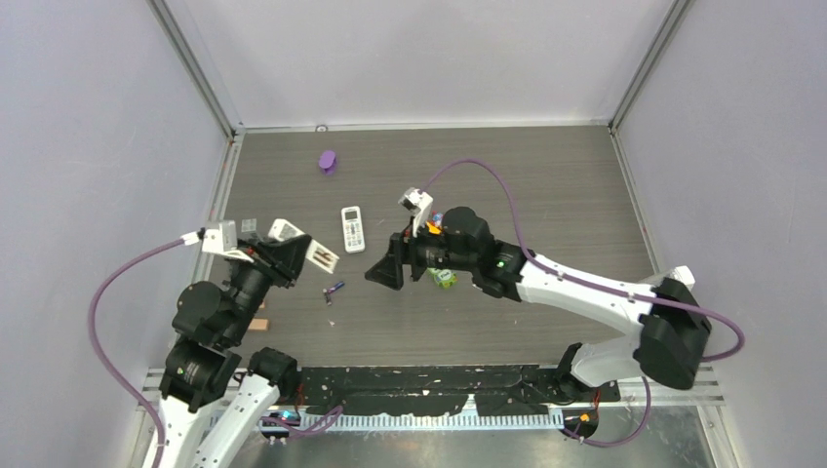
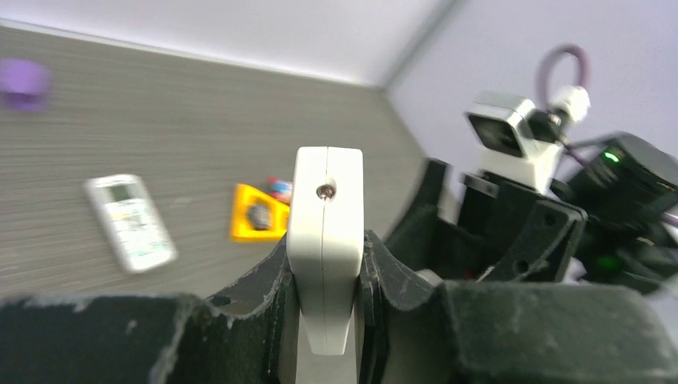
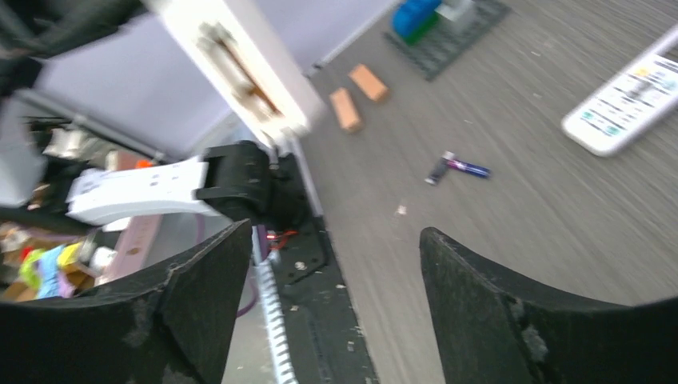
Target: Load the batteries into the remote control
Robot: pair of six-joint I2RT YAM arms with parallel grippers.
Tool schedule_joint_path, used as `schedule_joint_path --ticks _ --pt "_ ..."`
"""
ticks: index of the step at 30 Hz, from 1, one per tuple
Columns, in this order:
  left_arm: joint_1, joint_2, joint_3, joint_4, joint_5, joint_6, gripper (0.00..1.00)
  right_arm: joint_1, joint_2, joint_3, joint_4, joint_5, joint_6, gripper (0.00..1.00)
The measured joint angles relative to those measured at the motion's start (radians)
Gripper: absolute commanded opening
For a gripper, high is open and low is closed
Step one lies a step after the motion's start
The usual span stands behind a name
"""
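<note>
The batteries lie on the bare worktop, between the two arms and near the front. The right wrist view shows them as two pieces, a purple one and a shorter dark one, meeting at one end. From above they are just a tiny purple and dark pair. The remote control is lifted off the worktop, and the left claw is clamped on it. The left wrist view shows it edge-on between the black fingers, so its faces are hidden there. The right wrist view shows an open back with a brownish compartment, but blur hides what is in it. The right claw hangs with its two fingers well apart and nothing between them. It is near the held remote control but not touching it. A second remote lies face up further back, and all three views show it. The top view alone shows a green toy block, partly covered by the right arm. The left wrist view shows a yellow object, too blurred to name, and a purple blob cut by the frame edge. Two orange blocks and a grey plate are clear only from the right wrist.
</note>
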Motion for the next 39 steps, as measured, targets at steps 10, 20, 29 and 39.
schedule_joint_path --ticks 10,20,29,39 --pt "0.0 -0.052 0.066 -0.182 -0.286 0.124 0.0 0.048 0.47 0.336 -0.205 0.2 -0.214 0.7" --pt "0.0 -0.053 0.165 -0.332 -0.379 0.064 0.0 0.121 0.747 0.609 -0.343 0.286 -0.36 0.6" --pt "0.0 -0.091 0.167 -0.375 -0.441 -0.003 0.0 0.209 0.805 0.697 -0.465 0.512 -0.095 0.63" --pt "0.0 -0.091 0.167 -0.394 -0.459 -0.02 0.0 0.262 1.022 0.976 -0.644 0.6 0.006 0.49"
